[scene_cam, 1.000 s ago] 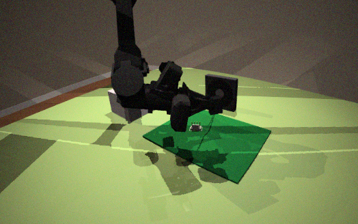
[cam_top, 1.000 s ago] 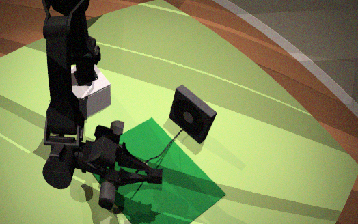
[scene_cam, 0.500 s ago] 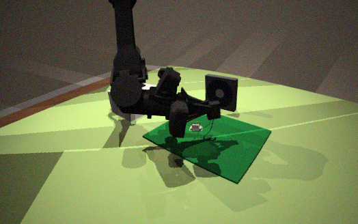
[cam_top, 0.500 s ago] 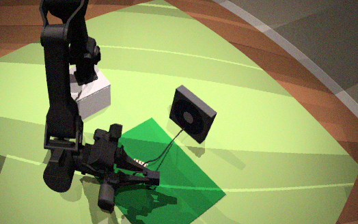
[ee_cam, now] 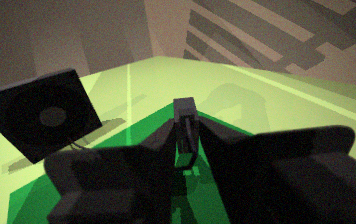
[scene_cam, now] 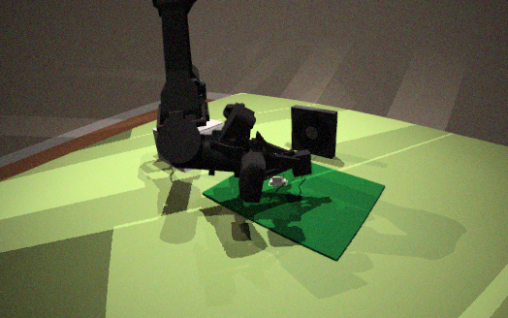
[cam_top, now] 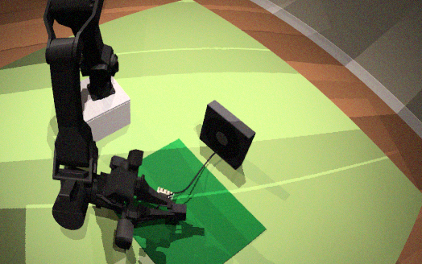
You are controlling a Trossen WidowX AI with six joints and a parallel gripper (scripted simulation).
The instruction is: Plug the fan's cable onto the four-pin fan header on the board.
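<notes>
The fan (cam_top: 225,138) (scene_cam: 315,132) (ee_cam: 52,117) is a black square block standing behind the green board (cam_top: 237,225) (scene_cam: 351,199) (ee_cam: 27,200). Its thin dark cable (cam_top: 214,154) runs toward my fingers. My gripper (cam_top: 179,212) (scene_cam: 302,163) (ee_cam: 186,122) is shut on the small grey plug (ee_cam: 184,107), which shows at the fingertips in the wrist view. The fingertips are above the board. The white header (cam_top: 164,191) (scene_cam: 271,181) stands on the board, apart from the fingertips, and is partly hidden by a finger in the top view. The plug's underside is hidden.
A white box (cam_top: 110,117) stands near the arm's base, away from the board. The fan stands close to the board's back edge. Loose cable hangs below the fingers in the exterior view.
</notes>
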